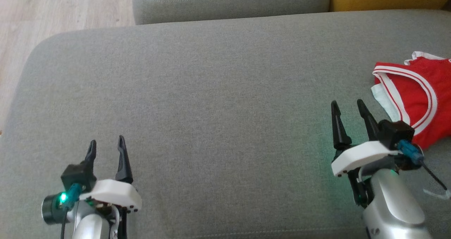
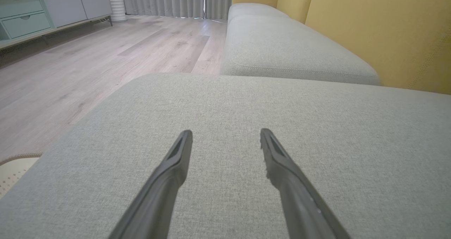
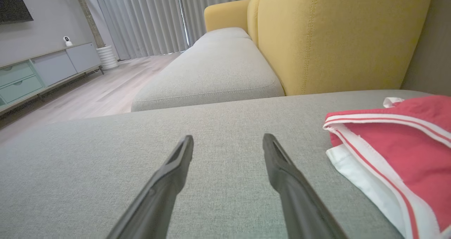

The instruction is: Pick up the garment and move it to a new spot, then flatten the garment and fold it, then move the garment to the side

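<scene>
Soft, even daylight fills every view, and shadows on the grey cushion are faint. It enters through curtains far ahead of the right tool, and the floor beyond the left tool carries a pale sheen. A green lamp glows behind the left tool; a faint green cast tints the cushion beside the right tool. The head view looks slightly grainy. Wrist views bend at the edges, and the fingers blur near the bottom.

Left pincer open, empty, fingers forward; right pincer open, empty, further forward.
</scene>
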